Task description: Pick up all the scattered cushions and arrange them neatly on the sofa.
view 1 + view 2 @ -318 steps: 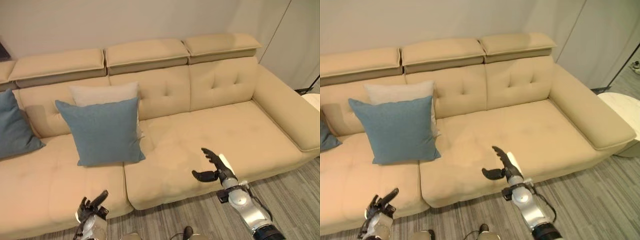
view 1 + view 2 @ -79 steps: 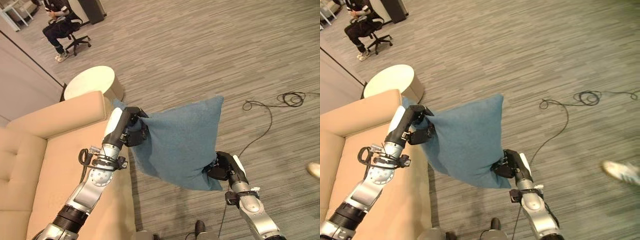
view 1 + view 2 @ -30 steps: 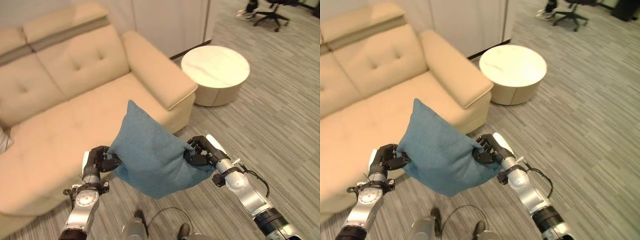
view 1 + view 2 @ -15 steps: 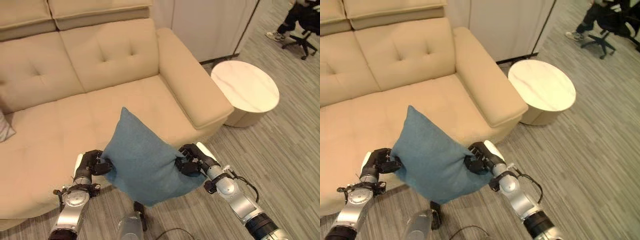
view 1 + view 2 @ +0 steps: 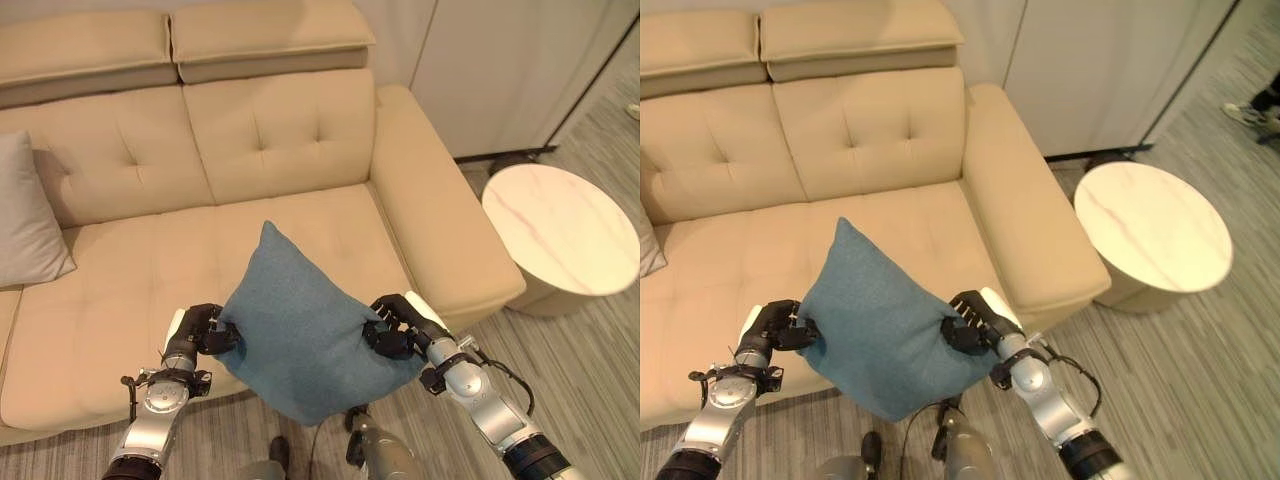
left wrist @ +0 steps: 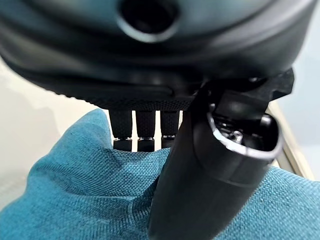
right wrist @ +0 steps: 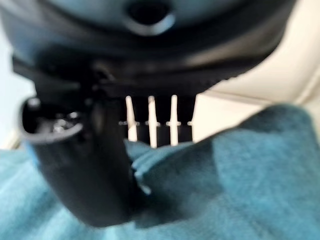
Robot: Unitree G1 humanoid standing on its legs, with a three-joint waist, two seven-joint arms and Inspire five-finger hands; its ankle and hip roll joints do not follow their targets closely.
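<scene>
A blue cushion (image 5: pixel 300 335) hangs in the air between my two hands, tilted with one corner up, just in front of the sofa's front edge. My left hand (image 5: pixel 198 330) is shut on its left corner and my right hand (image 5: pixel 393 332) is shut on its right corner. The wrist views show each hand's fingers (image 6: pixel 145 127) and thumb (image 7: pixel 85 165) pinching the blue cloth (image 6: pixel 75 200). A light grey cushion (image 5: pixel 28 215) leans against the backrest of the beige sofa (image 5: pixel 240 150) at the far left.
The sofa's right armrest (image 5: pixel 440 240) stands close to my right hand. A round white side table (image 5: pixel 570 235) is on the grey striped floor to the right of the sofa. A person's shoe (image 5: pixel 1248 113) shows at the far right edge.
The camera has swung left, so more of the sofa and the grey cushion have come into view. The blue cushion stays held between both hands, now in front of the seat.
</scene>
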